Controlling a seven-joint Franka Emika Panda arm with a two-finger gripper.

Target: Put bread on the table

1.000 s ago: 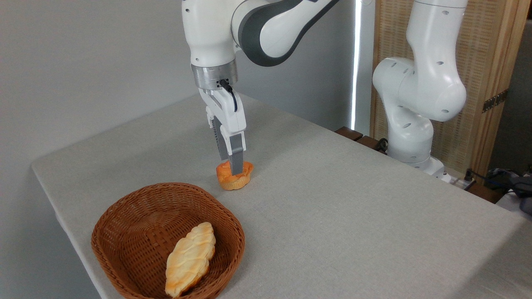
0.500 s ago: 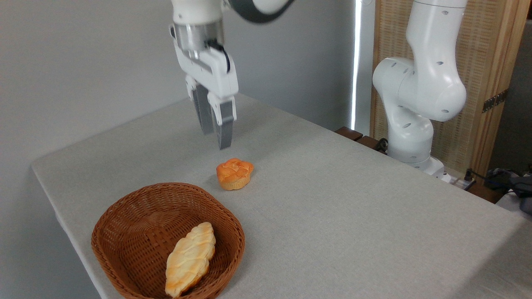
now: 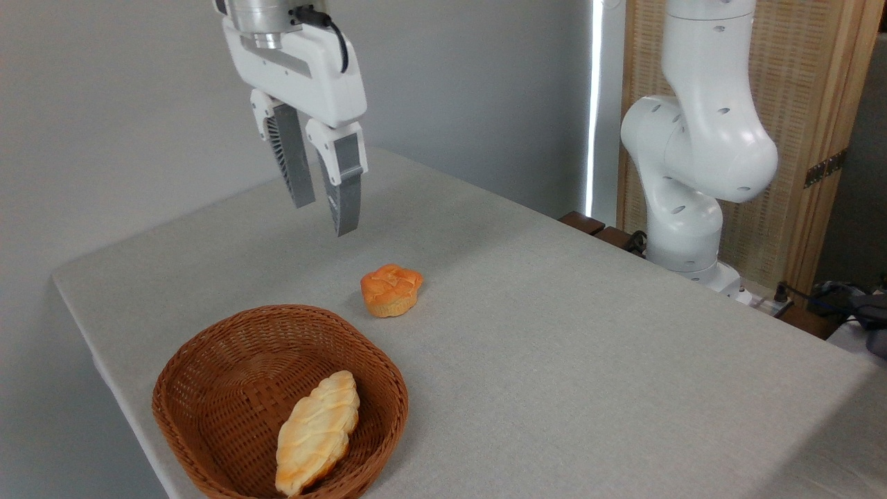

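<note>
- Empty and with its grey fingers spread, the white two-finger gripper (image 3: 324, 211) hangs high above the table's far left part, up and left of the bun.
- The small round orange-golden bread (image 3: 391, 289) sits upright on the light grey fabric-textured table (image 3: 589, 360), swirled top up, slightly wider left to right.
- It lies just beyond the brown wicker basket (image 3: 208, 388), well in from the table's left edge.
- A pale oval ridged loaf (image 3: 317, 432) lies inside the basket.

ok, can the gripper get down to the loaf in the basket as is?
Probably yes. The loaf lies uncovered in the open-topped basket, nothing over it. The gripper hangs open and empty above the table; the bun sits outside the basket, off that path.
</note>
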